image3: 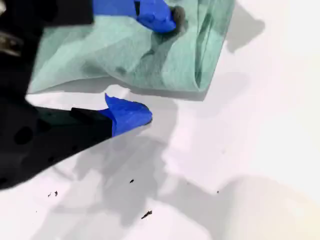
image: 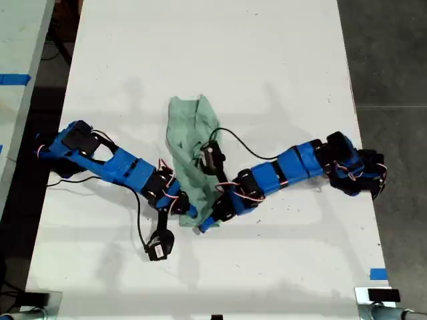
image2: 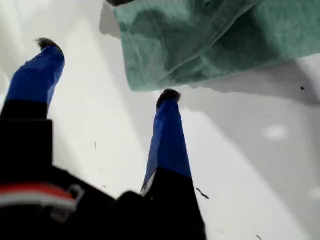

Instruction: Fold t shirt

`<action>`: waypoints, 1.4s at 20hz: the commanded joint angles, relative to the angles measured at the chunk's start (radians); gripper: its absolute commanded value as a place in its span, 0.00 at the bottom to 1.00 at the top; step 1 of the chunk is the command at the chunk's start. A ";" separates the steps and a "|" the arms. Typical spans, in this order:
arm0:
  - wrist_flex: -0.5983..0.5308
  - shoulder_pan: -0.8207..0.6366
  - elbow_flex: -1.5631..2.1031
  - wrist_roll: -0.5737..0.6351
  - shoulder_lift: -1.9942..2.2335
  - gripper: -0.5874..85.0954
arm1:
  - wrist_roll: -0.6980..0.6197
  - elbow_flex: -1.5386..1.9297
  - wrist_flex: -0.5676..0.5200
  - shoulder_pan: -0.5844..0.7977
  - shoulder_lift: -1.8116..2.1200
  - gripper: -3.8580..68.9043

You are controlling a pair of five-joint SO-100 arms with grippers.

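The t shirt (image: 189,137) is a pale mint-green thing, pretty rumpled, bunched into a long narrow strip instead of lying flat. It sits about mid-way across the white table (image: 280,67) in the exterior view, running from far to near, with creases and folded-over edges all along it. Its near end disappears under the two blue arms, which come in from the exterior view's left and right and meet right there. Can't honestly tell from the wrist views which arm is which.

My first gripper (image2: 107,70) is spread wide with nothing in it, and the shirt's hem lies just past one fingertip. My second gripper (image3: 156,65) is also spread apart: one finger is over the cloth, the other is on bare table just beside the shirt's edge, so it hasn't clamped anything.
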 commanded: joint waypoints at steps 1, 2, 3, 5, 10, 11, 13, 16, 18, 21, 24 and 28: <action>-0.038 -0.009 -0.020 -0.012 0.009 0.20 | -0.028 -0.089 -0.023 0.054 -0.046 0.56; -0.051 -0.003 -0.020 -0.014 0.009 0.15 | -0.038 -0.097 -0.031 0.064 -0.075 0.56; -0.061 0.003 -0.020 -0.015 0.009 0.11 | -0.041 -0.103 -0.041 0.067 -0.098 0.51; -0.104 0.012 -0.020 0.012 0.015 0.00 | -0.025 -0.109 -0.046 0.061 -0.130 0.05; -0.281 0.101 -0.044 0.135 0.123 0.00 | 0.043 -0.117 -0.072 -0.089 -0.075 0.05; -0.307 0.126 -0.046 0.149 0.164 0.00 | 0.044 -0.117 -0.101 -0.138 -0.029 0.05; -0.368 0.153 -0.046 0.230 0.252 0.00 | 0.008 -0.107 -0.169 -0.190 0.106 0.05; -0.302 0.138 -0.009 0.273 0.426 0.00 | -0.143 -0.101 -0.227 -0.149 0.282 0.05; -0.138 0.058 0.106 0.229 0.565 0.00 | -0.230 -0.077 -0.196 -0.051 0.357 0.05; -0.060 -0.155 0.482 0.245 0.862 0.00 | -0.318 -0.034 -0.103 0.137 0.388 0.05; -0.115 -0.403 0.821 0.407 1.054 0.30 | -0.357 0.054 0.031 0.327 0.354 0.25; 0.023 -0.664 0.848 0.592 1.089 0.41 | -0.434 0.126 0.295 0.561 0.385 0.66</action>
